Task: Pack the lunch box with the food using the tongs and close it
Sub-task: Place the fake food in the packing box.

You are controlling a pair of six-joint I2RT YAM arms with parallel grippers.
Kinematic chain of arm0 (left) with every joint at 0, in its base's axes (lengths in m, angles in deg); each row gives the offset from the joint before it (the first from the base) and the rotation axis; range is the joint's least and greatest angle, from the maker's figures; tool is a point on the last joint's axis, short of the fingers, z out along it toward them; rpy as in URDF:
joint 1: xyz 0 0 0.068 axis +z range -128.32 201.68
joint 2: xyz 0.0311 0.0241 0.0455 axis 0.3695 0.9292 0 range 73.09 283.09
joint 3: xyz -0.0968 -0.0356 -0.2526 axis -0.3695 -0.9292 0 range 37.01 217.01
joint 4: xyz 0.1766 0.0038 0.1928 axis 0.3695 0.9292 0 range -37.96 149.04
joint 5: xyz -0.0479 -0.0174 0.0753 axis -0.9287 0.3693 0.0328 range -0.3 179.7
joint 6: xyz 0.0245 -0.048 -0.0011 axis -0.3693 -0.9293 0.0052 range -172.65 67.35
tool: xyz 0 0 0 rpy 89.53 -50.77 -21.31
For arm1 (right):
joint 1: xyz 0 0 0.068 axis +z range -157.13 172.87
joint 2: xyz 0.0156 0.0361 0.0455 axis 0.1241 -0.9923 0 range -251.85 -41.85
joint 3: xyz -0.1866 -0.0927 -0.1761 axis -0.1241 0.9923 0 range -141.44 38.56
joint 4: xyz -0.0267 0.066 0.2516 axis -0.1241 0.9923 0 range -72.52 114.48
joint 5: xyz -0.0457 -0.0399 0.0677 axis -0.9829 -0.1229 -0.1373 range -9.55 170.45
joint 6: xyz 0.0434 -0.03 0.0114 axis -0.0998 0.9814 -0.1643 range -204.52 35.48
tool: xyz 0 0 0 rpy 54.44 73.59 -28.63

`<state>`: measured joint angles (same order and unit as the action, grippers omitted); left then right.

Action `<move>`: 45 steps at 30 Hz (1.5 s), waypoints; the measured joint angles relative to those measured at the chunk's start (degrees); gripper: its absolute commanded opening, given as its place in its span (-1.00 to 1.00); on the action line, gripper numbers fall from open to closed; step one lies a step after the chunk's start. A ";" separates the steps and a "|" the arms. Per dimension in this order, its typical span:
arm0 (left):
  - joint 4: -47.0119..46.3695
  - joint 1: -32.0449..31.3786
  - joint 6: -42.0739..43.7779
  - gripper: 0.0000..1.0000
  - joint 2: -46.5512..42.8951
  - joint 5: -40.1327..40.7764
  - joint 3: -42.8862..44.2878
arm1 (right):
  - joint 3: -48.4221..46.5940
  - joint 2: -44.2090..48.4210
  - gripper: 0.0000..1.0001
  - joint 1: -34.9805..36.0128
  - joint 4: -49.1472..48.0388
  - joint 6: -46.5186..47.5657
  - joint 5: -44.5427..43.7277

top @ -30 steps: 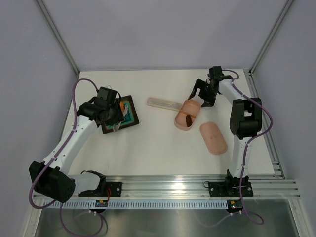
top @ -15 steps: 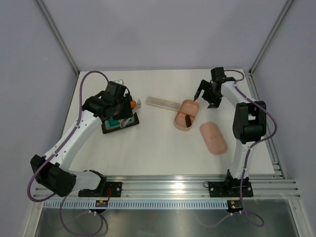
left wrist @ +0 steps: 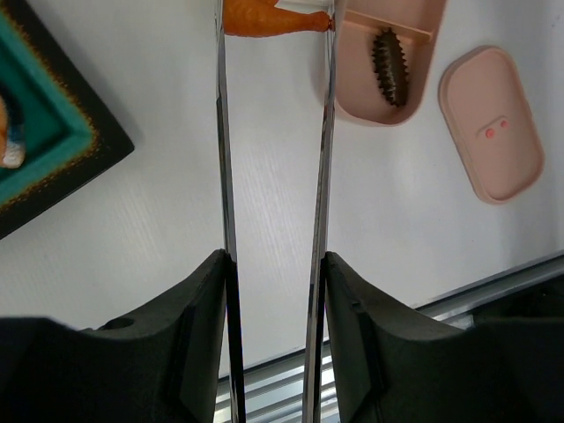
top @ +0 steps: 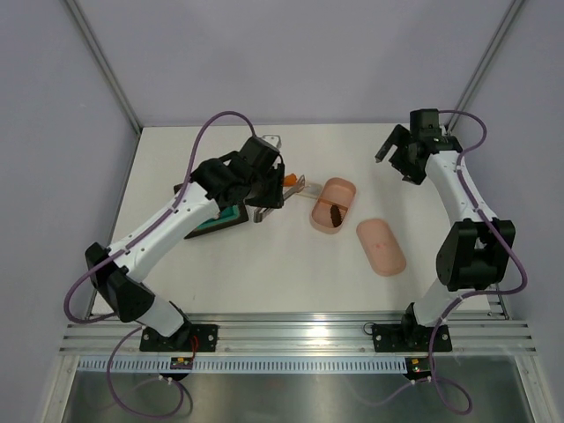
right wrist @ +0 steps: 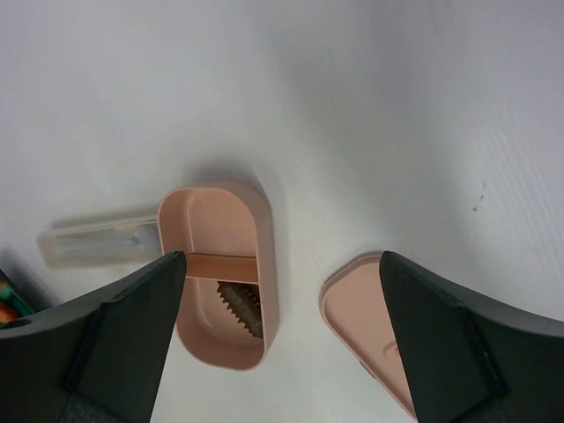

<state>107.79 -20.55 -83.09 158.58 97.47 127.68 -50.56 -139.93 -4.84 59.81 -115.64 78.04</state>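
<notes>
Where my left claw (left wrist: pixel 273 264) presses in from both sides, the tongs (left wrist: pixel 226 176) sit clamped between my two fingers (left wrist: pixel 198 300), so this claw is grasping the tongs and nothing else. Their two thin arms run side by side straight out from the claw. The long axis slants toward the far edge of the table (top: pixel 264 264) and to the right, tips leading, and the joined end sticks out on the near left side of my claw. Pinched across the tips is an orange piece of food (left wrist: pixel 264 18), lying crosswise to the tongs. From above, it sits over the left end of the pale case (top: pixel 308 187).

The tip nearer the right edge is just beside the rim of the lunch box (left wrist: pixel 363 88). The box lies lidless in the right half of the table, midway between the near and far edges, with its long axis slanting from the near edge toward the far right corner. A dark brown piece (left wrist: pixel 390 77) lies lengthwise in its nearer compartment.

The lid (left wrist: pixel 491 123) lies flat beside the box, apart from it. It points toward the near right corner and shows two red-pink spots. The dark tray (left wrist: pixel 88 167) with its teal mat lies toward the left edge, under my left arm.

My right claw (right wrist: pixel 282 264) is released, its fingers spread wide around nothing, and hangs above the table near the far right corner.
</notes>
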 measured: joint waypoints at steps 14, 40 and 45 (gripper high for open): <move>-5.14 -6.51 2.84 -0.31 16.00 -0.04 10.91 | 16.85 24.26 0.99 -2.01 0.72 -3.17 -3.78; -9.14 -7.87 2.93 0.11 29.11 -1.79 19.06 | 26.45 40.39 0.99 -2.01 8.26 -1.66 -8.57; -9.14 -8.02 2.93 0.07 29.16 -1.88 19.56 | 26.47 40.44 0.99 -2.01 8.41 -1.62 -8.55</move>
<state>98.65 -28.58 -80.16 187.74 95.59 147.24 -24.09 -99.49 -6.85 68.22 -117.25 69.49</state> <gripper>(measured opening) 0.558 0.993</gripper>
